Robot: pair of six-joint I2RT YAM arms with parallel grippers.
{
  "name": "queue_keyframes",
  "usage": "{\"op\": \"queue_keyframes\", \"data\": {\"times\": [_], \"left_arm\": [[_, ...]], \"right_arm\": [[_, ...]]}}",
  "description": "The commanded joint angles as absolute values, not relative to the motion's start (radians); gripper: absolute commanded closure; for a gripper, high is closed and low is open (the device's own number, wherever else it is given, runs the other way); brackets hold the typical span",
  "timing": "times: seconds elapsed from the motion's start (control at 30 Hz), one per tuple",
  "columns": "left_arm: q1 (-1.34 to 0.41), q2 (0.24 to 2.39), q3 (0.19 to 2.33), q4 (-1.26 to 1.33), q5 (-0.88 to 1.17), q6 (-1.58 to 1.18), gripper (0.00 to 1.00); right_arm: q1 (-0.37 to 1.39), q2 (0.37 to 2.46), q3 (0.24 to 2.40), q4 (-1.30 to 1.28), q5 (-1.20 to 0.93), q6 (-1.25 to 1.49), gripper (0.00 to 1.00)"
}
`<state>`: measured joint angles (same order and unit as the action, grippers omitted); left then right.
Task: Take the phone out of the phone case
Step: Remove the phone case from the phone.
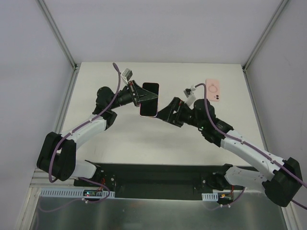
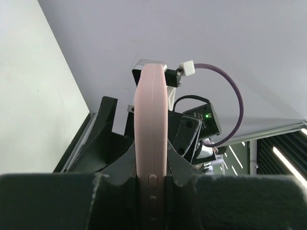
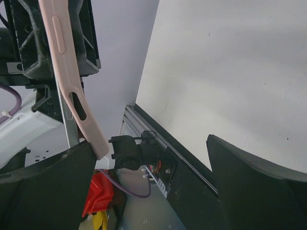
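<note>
Phone (image 1: 149, 91), seemingly inside its pink phone case (image 2: 151, 129), is held above the surface (image 1: 120, 139), pinched by the left end effector (image 1: 143, 98), long axis pointing away from the bases. Right end effector (image 1: 165, 114), spread wide, sits just right of its near corner.

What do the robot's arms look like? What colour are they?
The left arm and right arm have white sections between chunky black joints. A purple cable runs along each. The left gripper and right gripper have black wedge-shaped fingers.
</note>
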<state>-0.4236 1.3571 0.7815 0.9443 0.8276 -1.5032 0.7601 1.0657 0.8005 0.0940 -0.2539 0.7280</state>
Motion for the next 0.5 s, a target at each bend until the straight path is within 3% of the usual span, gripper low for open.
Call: {"op": "queue_keyframes", "data": {"times": [0.0,0.2,0.3,0.47], "left_arm": [[-0.465,1.322,0.81,1.089,0.856,-1.562,1.0],[-0.465,1.324,0.802,1.161,0.85,-1.604,1.0],[-0.465,1.324,0.795,1.19,0.848,-1.618,1.0],[-0.465,1.316,0.773,1.187,0.833,-1.614,1.0]], "right_arm": [[0.752,1.147,0.908,0.29,-0.371,0.765,0.02],[0.727,1.281,0.954,0.504,-0.527,0.902,0.1],[0.726,1.333,0.908,0.694,-0.548,1.03,0.15],[0.726,1.355,0.853,0.782,-0.505,1.091,0.18]]}}
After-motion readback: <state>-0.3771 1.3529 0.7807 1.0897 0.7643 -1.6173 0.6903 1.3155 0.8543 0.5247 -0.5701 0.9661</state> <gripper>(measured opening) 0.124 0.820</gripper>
